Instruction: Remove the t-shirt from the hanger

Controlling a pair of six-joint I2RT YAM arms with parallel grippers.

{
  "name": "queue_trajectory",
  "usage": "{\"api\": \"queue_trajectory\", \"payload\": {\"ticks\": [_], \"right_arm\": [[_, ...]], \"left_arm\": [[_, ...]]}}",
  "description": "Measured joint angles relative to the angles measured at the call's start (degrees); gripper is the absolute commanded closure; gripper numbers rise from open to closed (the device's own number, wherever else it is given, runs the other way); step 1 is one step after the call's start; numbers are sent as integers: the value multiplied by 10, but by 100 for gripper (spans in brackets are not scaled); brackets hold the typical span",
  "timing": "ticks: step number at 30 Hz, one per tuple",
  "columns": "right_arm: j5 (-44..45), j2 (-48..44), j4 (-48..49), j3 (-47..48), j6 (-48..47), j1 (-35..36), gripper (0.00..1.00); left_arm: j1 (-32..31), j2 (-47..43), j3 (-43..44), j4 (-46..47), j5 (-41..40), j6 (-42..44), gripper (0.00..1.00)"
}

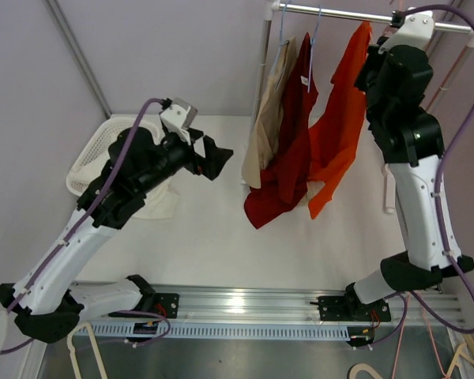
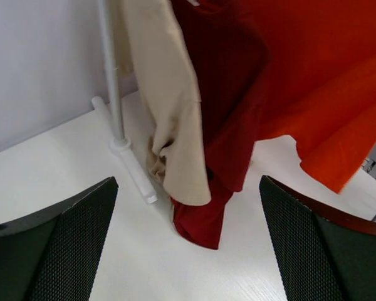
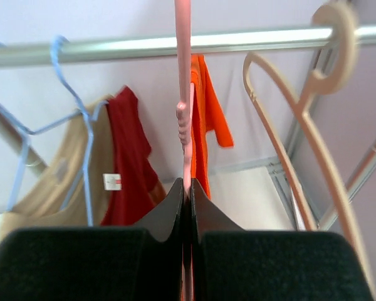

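Grip comes first here: the right end effector (image 3: pixel 187 188) is pinched tight on the thin pink plastic hanger (image 3: pixel 183 94) just below the silver metal rail (image 1: pixel 340 11). The bright orange cotton t-shirt (image 1: pixel 340 134) hangs from that hanger beside a dark red shirt (image 1: pixel 288 158). The left end effector (image 2: pixel 188 188) hovers over the white tabletop (image 1: pixel 205 237) with its fingers spread wide and empty, left of the garments. It should probably reach past the red shirt, take only orange cloth low at the hem, and draw it down and away while the right steadies the hanger.
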Motion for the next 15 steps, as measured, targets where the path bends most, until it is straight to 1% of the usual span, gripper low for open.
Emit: {"api": "queue_trajectory", "payload": {"ticks": [2, 5, 7, 12, 13, 15], "right_arm": [[-4, -26, -5, 3, 3, 5, 100], [-11, -63, -32, 3, 23, 5, 100], [-16, -86, -47, -10, 42, 5, 100], [-34, -134, -85, -76, 90, 5, 100], [-36, -134, -95, -81, 101, 5, 100], [-41, -130, -112, -86, 123, 5, 100]], "left_arm": [[-64, 3, 0, 12, -35, 17, 0], [-132, 4, -13, 48, -70, 33, 1], [-163, 4, -29, 73, -82, 37, 0], [-233, 17, -65, 138, -120, 45, 0], [-261, 24, -71, 163, -137, 55, 0], [-328, 42, -90, 231, -169, 102, 0]]}}
